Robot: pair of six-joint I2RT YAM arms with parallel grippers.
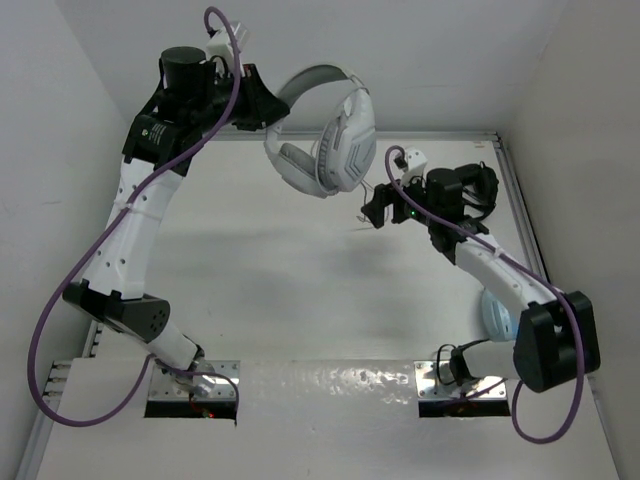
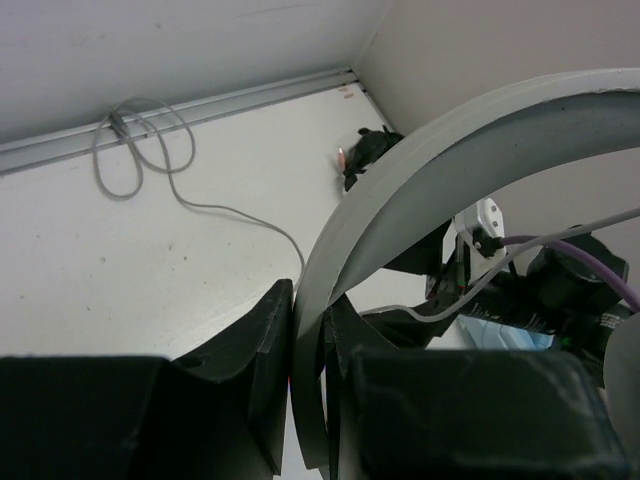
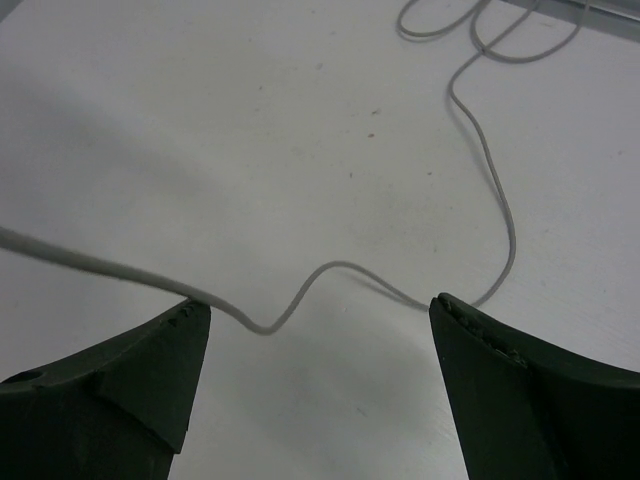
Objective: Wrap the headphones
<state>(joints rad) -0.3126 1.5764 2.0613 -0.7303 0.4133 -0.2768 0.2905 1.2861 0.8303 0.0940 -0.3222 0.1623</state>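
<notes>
The white headphones [image 1: 335, 135] hang in the air over the back of the table, earcups down. My left gripper [image 1: 262, 105] is shut on their wide grey headband [image 2: 450, 150], which is pinched between the black fingers [image 2: 250, 350]. The thin pale cable [image 3: 300, 295] trails down to the table and lies in loose loops [image 2: 140, 150] near the back rail. My right gripper [image 3: 315, 320] hovers low over the table to the right of the earcups, open. The cable runs across the gap between its jaws and passes over the left fingertip [image 3: 185, 325].
Black headphones [image 1: 482, 185] lie at the back right behind the right arm. Light blue headphones [image 1: 495, 315] sit by the right arm's elbow. White walls enclose the table on three sides, with a metal rail [image 2: 230, 100] along the back edge.
</notes>
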